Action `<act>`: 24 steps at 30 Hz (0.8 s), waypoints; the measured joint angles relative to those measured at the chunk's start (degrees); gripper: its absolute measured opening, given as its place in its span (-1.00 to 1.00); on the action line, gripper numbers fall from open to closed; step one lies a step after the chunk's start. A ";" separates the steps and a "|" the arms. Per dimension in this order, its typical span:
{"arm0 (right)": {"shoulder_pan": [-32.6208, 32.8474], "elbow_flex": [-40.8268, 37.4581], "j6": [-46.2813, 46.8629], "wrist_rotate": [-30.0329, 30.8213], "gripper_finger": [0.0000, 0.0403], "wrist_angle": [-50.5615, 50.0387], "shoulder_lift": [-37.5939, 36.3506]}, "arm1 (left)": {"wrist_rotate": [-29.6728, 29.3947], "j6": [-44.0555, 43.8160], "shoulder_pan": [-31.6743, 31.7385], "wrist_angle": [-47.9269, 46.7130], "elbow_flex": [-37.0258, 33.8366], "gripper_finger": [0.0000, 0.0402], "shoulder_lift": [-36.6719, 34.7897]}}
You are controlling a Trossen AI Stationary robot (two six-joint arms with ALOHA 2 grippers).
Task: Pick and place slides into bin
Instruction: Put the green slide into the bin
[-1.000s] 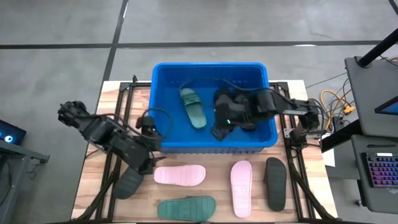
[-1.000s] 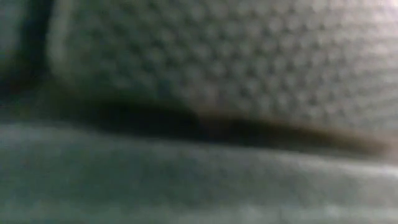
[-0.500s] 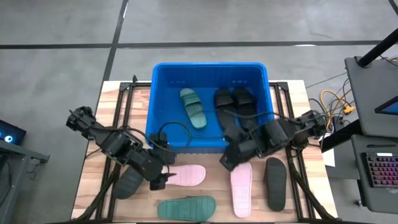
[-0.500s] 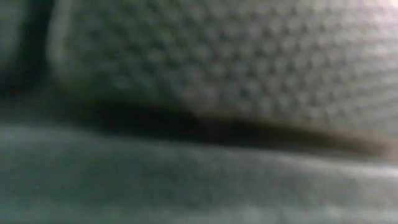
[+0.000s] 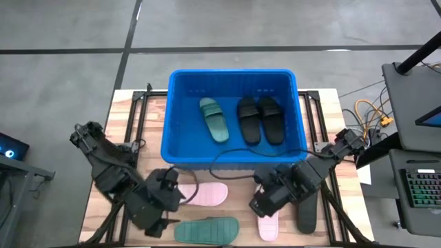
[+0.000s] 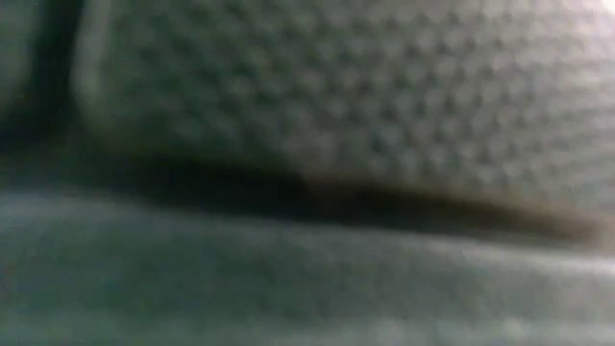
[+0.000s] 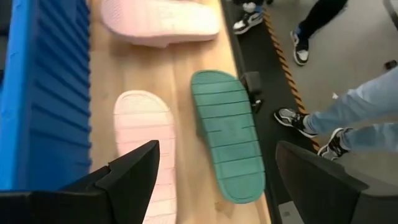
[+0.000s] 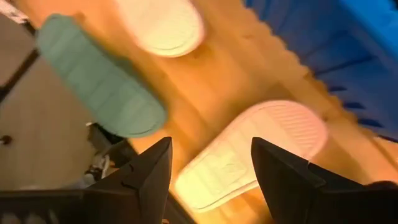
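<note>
Three slides already lie in the bin (image 5: pixel 180 148), upper centre. Both jaws gape empty: left gripper (image 5: pixel 167 219) over the green slide (image 5: pixel 207 229), right gripper (image 5: pixel 260 205) above a pink slide (image 5: pixel 268 226), seemingly ready to grasp.

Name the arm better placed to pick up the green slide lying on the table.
Left. The left gripper hangs open just beside the green slide; the right gripper is over a pink slide.

Both arms swung from bin (image 5: pixel 233 158) to table.
</note>
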 joint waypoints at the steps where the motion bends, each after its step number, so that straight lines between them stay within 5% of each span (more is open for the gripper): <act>1: 0.48 0.00 0.30 0.20 0.04 1.07 0.00 | -0.81 0.00 -0.90 0.50 -0.11 0.52 0.00; 24: 12.19 2.23 8.82 7.84 0.04 9.33 0.02 | -2.18 -2.84 -6.62 6.73 -0.68 0.52 12.82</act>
